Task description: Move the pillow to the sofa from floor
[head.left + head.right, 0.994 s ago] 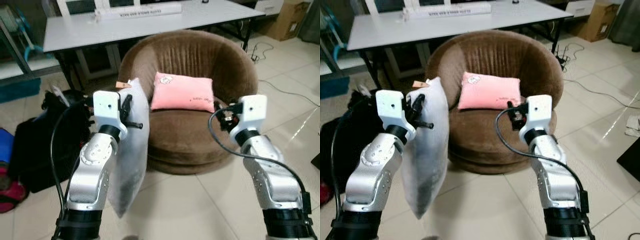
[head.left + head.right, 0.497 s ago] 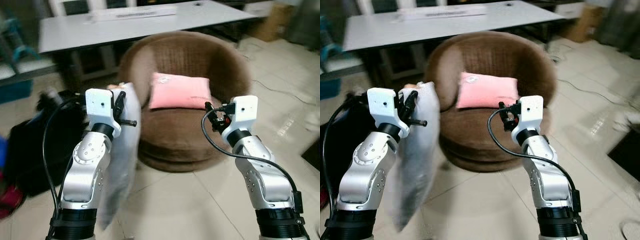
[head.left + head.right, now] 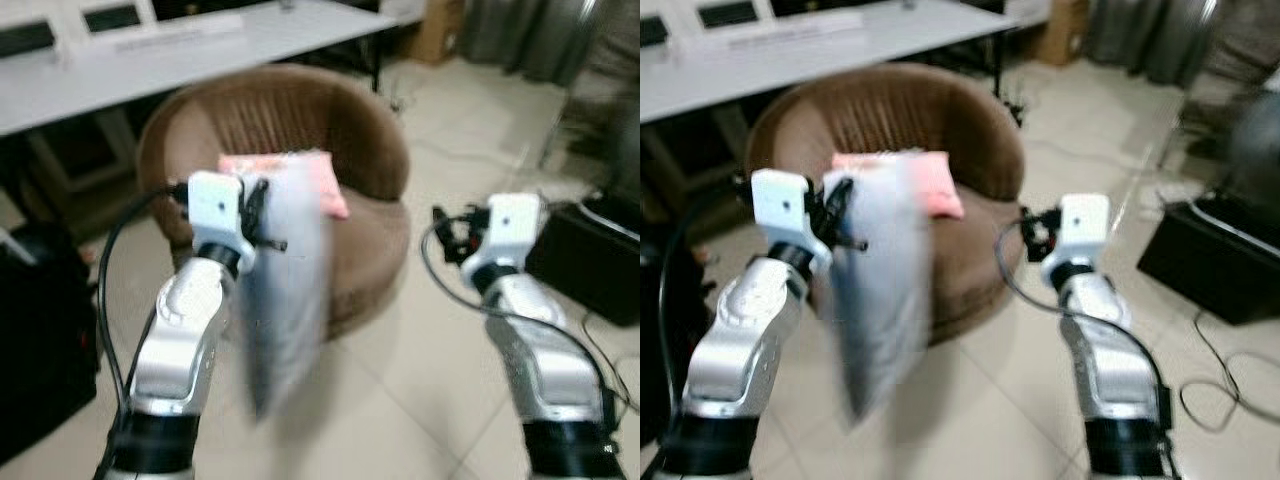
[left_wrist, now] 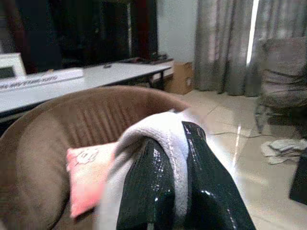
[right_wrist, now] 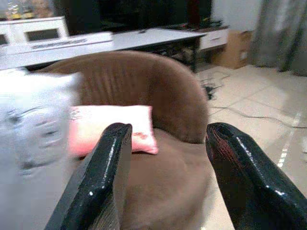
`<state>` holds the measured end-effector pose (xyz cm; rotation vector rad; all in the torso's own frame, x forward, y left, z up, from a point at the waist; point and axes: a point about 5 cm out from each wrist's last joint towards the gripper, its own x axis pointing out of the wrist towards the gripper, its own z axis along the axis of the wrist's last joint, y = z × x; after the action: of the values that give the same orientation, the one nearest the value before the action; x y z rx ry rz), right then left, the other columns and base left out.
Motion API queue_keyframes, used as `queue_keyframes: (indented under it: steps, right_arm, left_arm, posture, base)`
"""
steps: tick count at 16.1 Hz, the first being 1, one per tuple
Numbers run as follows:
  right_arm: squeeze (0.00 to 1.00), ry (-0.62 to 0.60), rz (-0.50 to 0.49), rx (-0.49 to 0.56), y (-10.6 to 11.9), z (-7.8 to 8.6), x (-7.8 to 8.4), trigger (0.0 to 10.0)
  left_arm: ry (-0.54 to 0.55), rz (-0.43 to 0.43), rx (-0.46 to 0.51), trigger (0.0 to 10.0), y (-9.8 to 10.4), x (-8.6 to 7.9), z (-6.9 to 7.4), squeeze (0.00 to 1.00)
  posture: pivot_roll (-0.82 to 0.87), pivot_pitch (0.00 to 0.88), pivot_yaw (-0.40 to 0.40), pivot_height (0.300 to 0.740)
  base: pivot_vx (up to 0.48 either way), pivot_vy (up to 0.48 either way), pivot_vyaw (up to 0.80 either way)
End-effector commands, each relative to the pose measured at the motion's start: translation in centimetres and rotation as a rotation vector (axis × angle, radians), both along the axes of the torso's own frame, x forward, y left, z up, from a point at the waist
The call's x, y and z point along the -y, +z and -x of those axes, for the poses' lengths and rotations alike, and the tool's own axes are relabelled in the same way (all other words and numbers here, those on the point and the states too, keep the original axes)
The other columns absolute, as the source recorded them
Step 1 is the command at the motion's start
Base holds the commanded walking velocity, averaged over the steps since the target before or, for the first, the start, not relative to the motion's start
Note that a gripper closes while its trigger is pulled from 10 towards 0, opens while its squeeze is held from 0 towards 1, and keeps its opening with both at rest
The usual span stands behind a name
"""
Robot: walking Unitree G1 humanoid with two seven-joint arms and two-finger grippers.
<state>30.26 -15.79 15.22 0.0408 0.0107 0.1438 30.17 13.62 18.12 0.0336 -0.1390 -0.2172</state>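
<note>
Left gripper (image 4: 175, 191) pinches the soft grey fabric pillow (image 3: 880, 280) by its top edge, dangling limp before the round brown sofa (image 3: 970, 160); light, floppy. Right gripper (image 5: 165, 177) released.

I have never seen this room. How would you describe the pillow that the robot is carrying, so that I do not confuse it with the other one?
Find the round brown sofa chair in front of the long white table. A small pink pillow lies on its seat. The carried one is the white pillow, hanging in front of the chair from the left gripper, which pinches its top edge; it is larger, pale and off the floor.
</note>
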Motion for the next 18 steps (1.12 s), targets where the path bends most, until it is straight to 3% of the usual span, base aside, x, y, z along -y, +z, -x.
queue_keyframes:
  steps: [1, 18]
  right_arm:
    - [0.00, 0.005, 0.007, -0.006, 0.01, -0.06, -0.25, 10.0]
    - [0.00, 0.001, 0.001, 0.007, 0.11, -0.22, -0.43, 10.0]
  left_arm:
    - [0.004, 0.006, 0.062, 10.0, 1.31, -0.43, -0.16, 0.00]
    - [-0.007, 0.006, 0.074, 10.0, 1.52, -0.56, -0.39, 0.00]
  posture:
    - [0.01, 0.000, 0.045, 0.740]
    - [0.01, 0.000, 0.055, 0.740]
  base:
    - [0.334, 0.000, 0.00]
    - [0.420, 0.000, 0.00]
